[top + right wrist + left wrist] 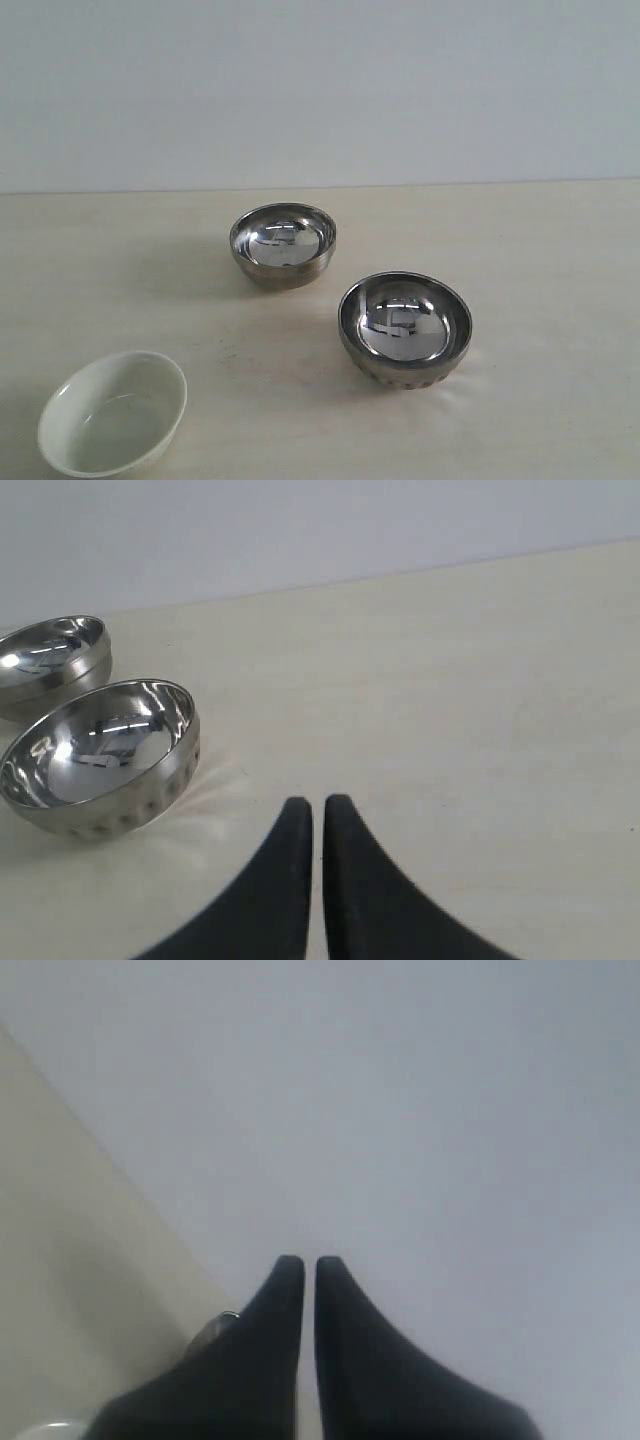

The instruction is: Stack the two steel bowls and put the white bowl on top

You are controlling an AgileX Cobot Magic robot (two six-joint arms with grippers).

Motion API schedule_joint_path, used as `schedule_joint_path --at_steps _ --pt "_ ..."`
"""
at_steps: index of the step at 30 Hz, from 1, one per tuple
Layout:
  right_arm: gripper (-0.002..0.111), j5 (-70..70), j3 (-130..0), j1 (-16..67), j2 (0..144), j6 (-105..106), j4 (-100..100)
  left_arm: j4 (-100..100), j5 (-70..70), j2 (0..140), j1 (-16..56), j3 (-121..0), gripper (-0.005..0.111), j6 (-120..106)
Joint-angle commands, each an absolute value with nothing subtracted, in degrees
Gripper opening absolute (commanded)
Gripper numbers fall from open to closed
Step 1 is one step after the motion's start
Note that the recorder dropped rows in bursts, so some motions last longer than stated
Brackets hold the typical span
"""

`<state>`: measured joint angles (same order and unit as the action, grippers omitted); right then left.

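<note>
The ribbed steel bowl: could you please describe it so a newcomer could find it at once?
Three bowls stand apart on the pale tabletop. The ribbed steel bowl is the shiny one right of centre. Unlike the smooth steel bowl farther back and the white bowl at front left, its lower outside is ribbed.

Three bowls in all on the tabletop [560, 300]. Of steel, two: smooth-sided steel bowl [283, 243] just above the middle of the exterior frame, ribbed steel bowl [405, 322] lower and right of centre, the pair apart. Of white, one: white bowl [113, 412] at lower left. Same two steel bowls countable in the right wrist view.
</note>
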<state>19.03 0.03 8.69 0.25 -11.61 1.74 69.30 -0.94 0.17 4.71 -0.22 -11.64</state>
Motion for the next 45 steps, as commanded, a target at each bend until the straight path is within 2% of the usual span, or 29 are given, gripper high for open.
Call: schedule_joint_path --at_steps 1,6,10,15,20,26,31,33,37,39,45 --pt "0.000 18.45 0.00 8.53 0.00 -11.58 2.10 70.01 -0.74 0.00 4.55 0.00 0.004 -11.14" --pt "0.000 18.45 0.00 8.53 0.00 -11.58 2.10 67.36 0.00 0.00 4.55 -2.69 0.004 -13.12" --pt "0.000 18.45 0.00 8.53 0.00 -11.58 2.10 61.26 2.32 4.32 4.55 -12.92 0.004 -13.84" --pt "0.000 18.45 0.00 8.53 0.00 -11.58 2.10 56.95 25.76 29.50 4.55 -33.26 0.004 -29.32" --pt "0.000 18.45 0.00 8.53 0.00 -11.58 2.10 51.47 34.60 55.42 4.55 -44.83 0.004 -31.71" --pt "0.000 18.45 0.00 8.53 0.00 -11.58 2.10 51.14 30.73 79.47 4.66 -52.73 0.004 -41.87" --pt "0.000 18.45 0.00 8.53 0.00 -11.58 2.10 51.14 27.26 87.97 4.66 -56.97 0.005 -43.94" --pt "0.000 18.45 0.00 8.53 0.00 -11.58 2.10 51.14 28.52 91.02 4.76 -59.33 0.011 -43.94" --pt "0.000 18.45 0.00 8.53 0.00 -11.58 2.10 51.14 32.03 96.84 5.99 -64.26 0.041 -43.94" --pt "0.000 18.45 0.00 8.53 0.00 -11.58 2.10 51.14 31.81 98.93 6.89 -66.03 0.051 -43.16" --pt "0.000 18.45 0.00 8.53 0.00 -11.58 2.10 51.14 32.00 105.50 8.70 -72.46 0.052 -40.28"
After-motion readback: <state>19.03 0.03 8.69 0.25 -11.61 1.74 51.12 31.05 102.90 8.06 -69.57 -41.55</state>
